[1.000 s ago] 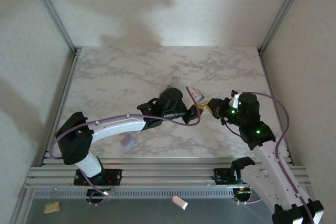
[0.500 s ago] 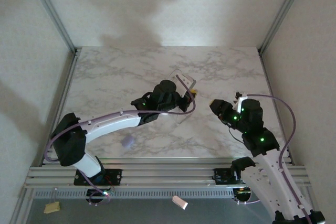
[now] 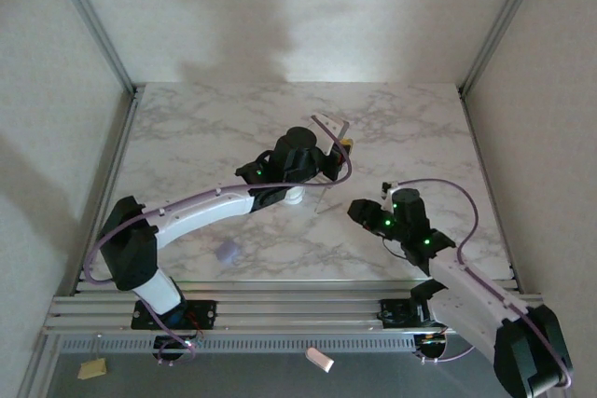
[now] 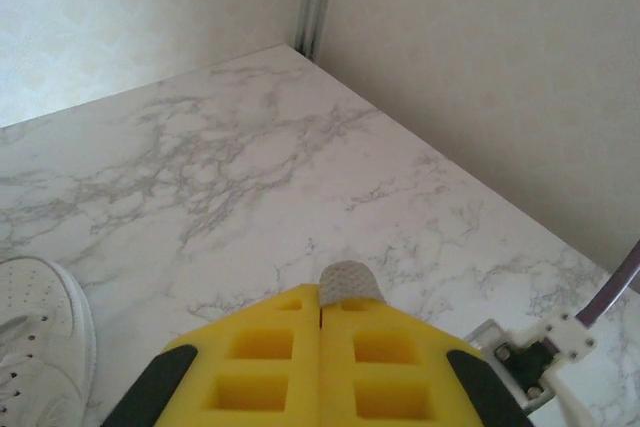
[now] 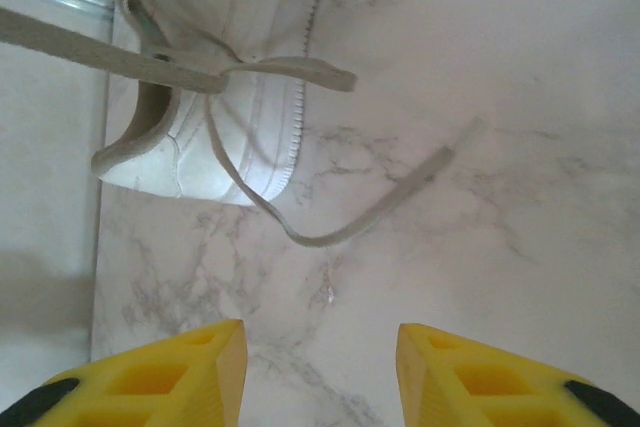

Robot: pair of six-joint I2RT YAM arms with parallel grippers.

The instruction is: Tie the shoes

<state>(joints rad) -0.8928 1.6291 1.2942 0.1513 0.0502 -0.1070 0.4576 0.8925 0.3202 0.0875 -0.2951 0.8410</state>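
Mid-knot imo: left gripper pinches the taut lace off the sneaker, right gripper hangs open, so next it should grab the loose lace at its 12 o'clock.

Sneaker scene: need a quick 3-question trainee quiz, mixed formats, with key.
1. True or false: the right gripper is shut on a lace.
2. In the right wrist view, the loose lace running from the sneaker lies: A) flat on the marble table; B) between the right gripper's fingers; C) tucked inside the sneaker.
3. Fill in: the left gripper is ____ on the taut lace.
Key: 1 false, it is open with nothing in it; 2 A; 3 shut.
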